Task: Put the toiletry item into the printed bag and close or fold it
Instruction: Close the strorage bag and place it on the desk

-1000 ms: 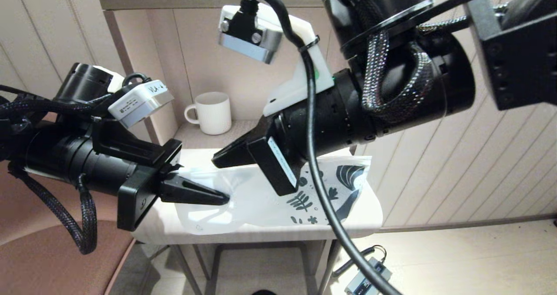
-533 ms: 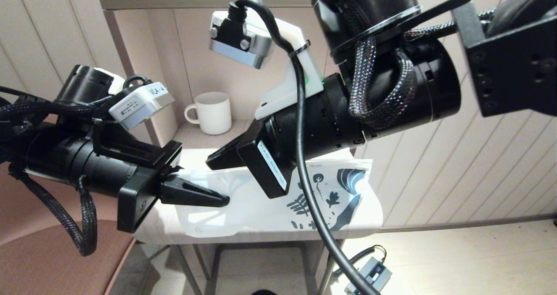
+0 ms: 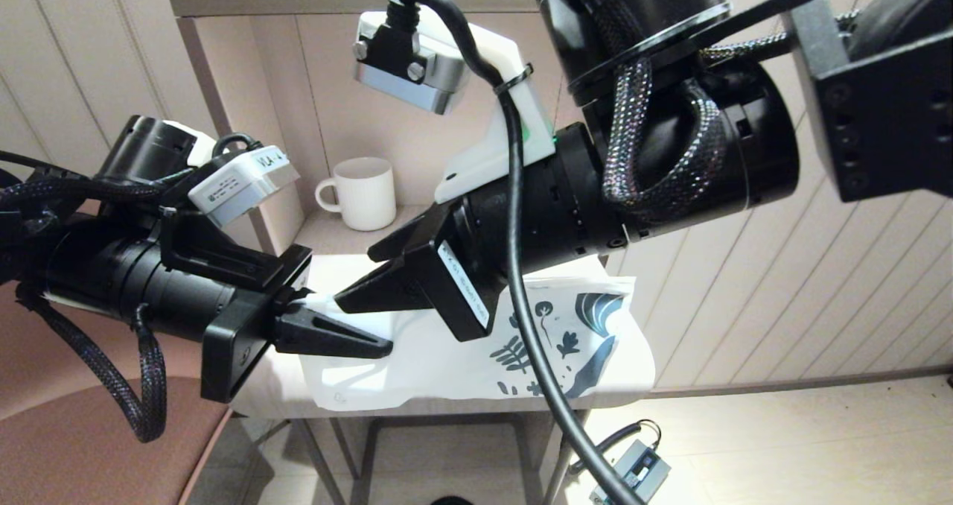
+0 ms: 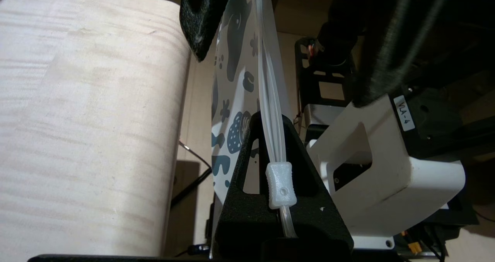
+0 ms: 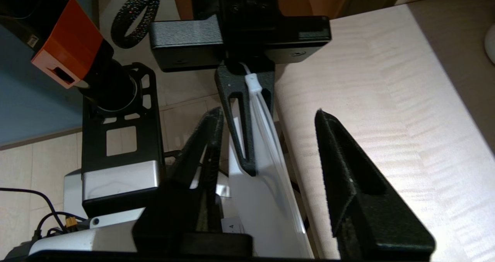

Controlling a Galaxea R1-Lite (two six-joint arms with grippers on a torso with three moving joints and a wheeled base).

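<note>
Head view, left to right: the left claw (image 3: 357,339) is clamped on the near-left end of the printed bag (image 3: 447,360), which hangs in front of the counter (image 3: 339,270) with its leaf print toward the right. In the left wrist view the zip strip runs between the closed fingers and the small white slider (image 4: 281,184) sits well back from their tips. Next comes the right claw (image 3: 357,285), its jaws spread apart and straddling the bag's upper edge without touching it, as the right wrist view shows. A white mug (image 3: 361,192) stands well behind, on the shelf.

My reading of the risks: if the right claw closes off the zip line, it may pinch only one wall of the pouch, or crumple the thin plastic. Any pull against the left grip could drag the slider off its end or tug the bag free, since only a narrow strip is held. The bag could also slip off the counter edge if released.

The toiletry item cannot be made out anywhere; whether it lies inside the pouch is unclear. Whether the zip is sealed along its length is also hard to tell.
</note>
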